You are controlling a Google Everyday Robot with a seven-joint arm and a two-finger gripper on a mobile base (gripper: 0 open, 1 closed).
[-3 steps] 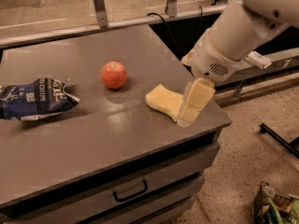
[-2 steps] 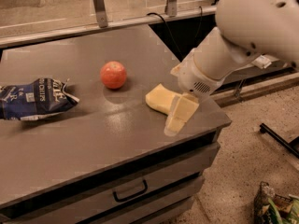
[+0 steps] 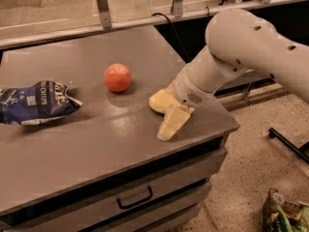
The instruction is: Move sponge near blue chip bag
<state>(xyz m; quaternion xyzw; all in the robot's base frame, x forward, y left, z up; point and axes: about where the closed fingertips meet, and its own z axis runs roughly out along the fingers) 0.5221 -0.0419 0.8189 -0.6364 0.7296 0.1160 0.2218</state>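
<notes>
Grey surface carries the sponge at its right near edge, well apart from the blue chip bag at far left. The gripper is touching the sponge; whether it grips, I cannot tell. The sponge looks light and soft, so pinch across its middle.

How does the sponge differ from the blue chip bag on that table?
The sponge is pale yellow and smooth; the blue chip bag is dark blue and crumpled, with white lettering. The bag is larger than the sponge. The sponge lies at the right end of the table, partly hidden by the gripper; the bag lies far left, untouched. Both rest on the grey table.
</notes>
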